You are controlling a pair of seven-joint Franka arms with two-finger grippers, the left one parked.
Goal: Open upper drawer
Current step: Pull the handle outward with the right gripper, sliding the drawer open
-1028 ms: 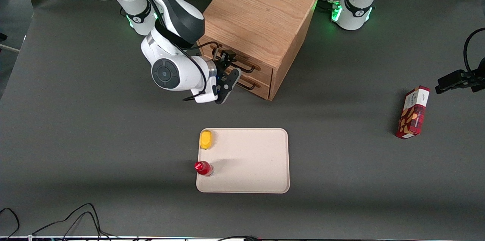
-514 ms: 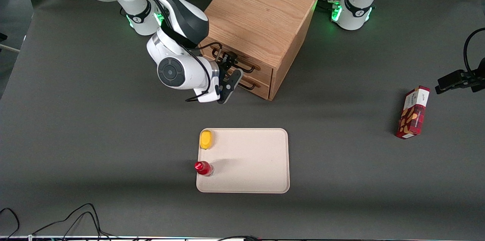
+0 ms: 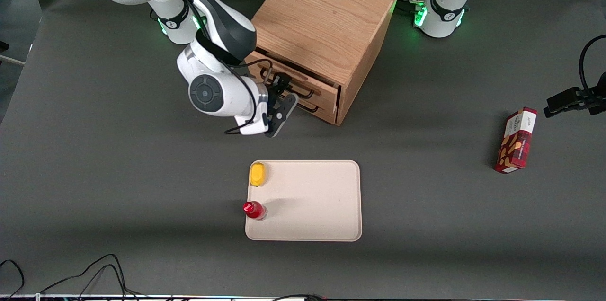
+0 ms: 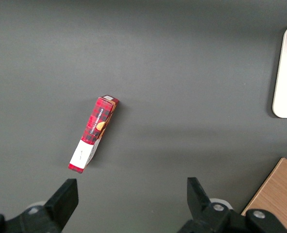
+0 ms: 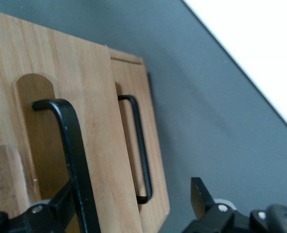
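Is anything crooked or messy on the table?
Nothing is spilled or broken. The cabinet sits turned at an angle to the tray, and its upper drawer sticks out a little past the lower one, with the gripper at its handle. A red box lies alone toward the parked arm's end.

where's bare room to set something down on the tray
Most of the tray is bare; only its edge toward the working arm holds a yellow item and a red bottle. It's crowded where the gripper hooks the upper drawer handle.
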